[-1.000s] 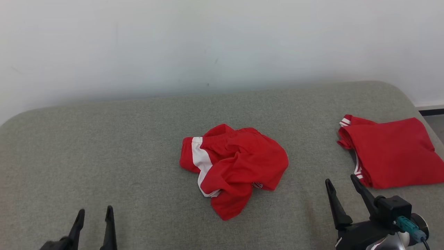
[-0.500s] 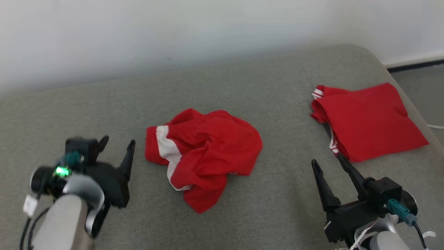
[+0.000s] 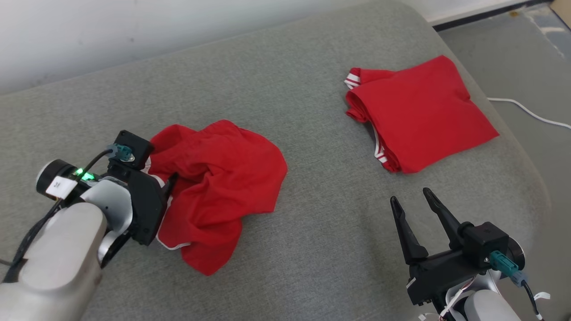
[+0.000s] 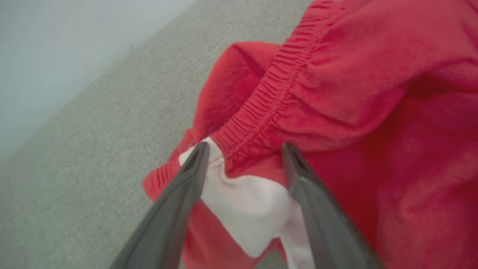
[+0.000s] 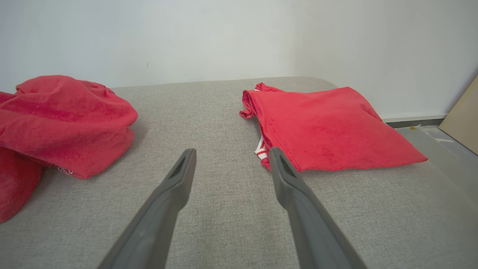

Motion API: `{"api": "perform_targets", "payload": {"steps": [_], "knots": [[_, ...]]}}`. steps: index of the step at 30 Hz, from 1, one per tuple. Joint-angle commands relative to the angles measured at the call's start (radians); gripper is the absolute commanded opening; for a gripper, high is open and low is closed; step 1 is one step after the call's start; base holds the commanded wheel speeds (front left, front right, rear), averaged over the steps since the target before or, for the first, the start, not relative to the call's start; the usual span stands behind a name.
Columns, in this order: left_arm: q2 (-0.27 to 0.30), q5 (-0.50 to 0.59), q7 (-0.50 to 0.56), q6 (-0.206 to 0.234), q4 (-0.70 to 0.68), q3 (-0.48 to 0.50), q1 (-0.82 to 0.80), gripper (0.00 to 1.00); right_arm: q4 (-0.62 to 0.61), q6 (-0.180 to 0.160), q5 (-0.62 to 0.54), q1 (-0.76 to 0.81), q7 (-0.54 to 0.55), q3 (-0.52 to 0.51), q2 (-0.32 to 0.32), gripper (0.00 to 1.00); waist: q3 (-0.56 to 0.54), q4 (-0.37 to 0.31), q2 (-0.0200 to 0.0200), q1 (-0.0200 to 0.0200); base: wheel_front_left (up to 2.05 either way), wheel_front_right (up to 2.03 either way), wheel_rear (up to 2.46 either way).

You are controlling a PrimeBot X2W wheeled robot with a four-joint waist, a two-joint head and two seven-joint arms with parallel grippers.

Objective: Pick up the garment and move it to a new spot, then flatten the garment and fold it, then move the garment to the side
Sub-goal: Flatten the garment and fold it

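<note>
Left wrist view: the left gripper (image 4: 245, 145) has its jaws apart, straddling the white panel (image 4: 242, 201) below the elastic waistband (image 4: 257, 112) of the crumpled garment (image 4: 354, 112), with nothing clamped.

Head view: the garment is heaped on the robot's left of the grey cushion (image 3: 312, 249), well apart from a folded red garment (image 3: 419, 111). The right gripper (image 3: 410, 195) hovers with its jaws apart.

Right wrist view: its fingers point at bare cushion between the two garments.

The pick-up appears to be in hand. The next move calls for closing on the fabric at the waistband and lifting.
</note>
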Motion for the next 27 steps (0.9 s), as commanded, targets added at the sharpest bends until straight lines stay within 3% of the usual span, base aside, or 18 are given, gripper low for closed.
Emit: {"api": "perform_targets", "payload": {"steps": [1,6,16,18,27], "knots": [[0.016,-0.014,0.010,0.002,0.007,-0.016,-0.020,1.00,0.001,-0.003,0.002,-0.009,-0.005,0.002,0.002,1.00,0.026,-0.033,-0.0002,-0.0003,0.00,0.00,0.00],[0.050,0.010,-0.009,0.002,0.045,-0.068,-0.070,1.00,0.010,-0.003,0.008,-0.017,-0.010,0.006,-0.006,1.00,0.027,-0.039,-0.0002,-0.0003,0.00,0.00,0.00],[0.016,0.016,0.001,0.003,0.158,-0.125,-0.128,1.00,0.005,-0.003,0.009,-0.032,0.003,0.025,-0.012,1.00,0.036,-0.045,-0.0002,-0.0003,0.00,0.00,0.00],[0.009,0.009,0.010,0.003,0.174,-0.133,-0.142,0.00,0.003,-0.003,0.009,-0.034,0.002,0.026,-0.011,1.00,0.040,-0.044,-0.0002,-0.0003,0.00,0.00,0.00],[-0.063,-0.028,-0.104,0.025,0.168,-0.104,-0.189,0.00,0.013,-0.003,0.005,-0.029,-0.003,0.015,0.000,1.00,0.036,-0.014,-0.0002,-0.0003,0.00,0.00,0.00]]}}
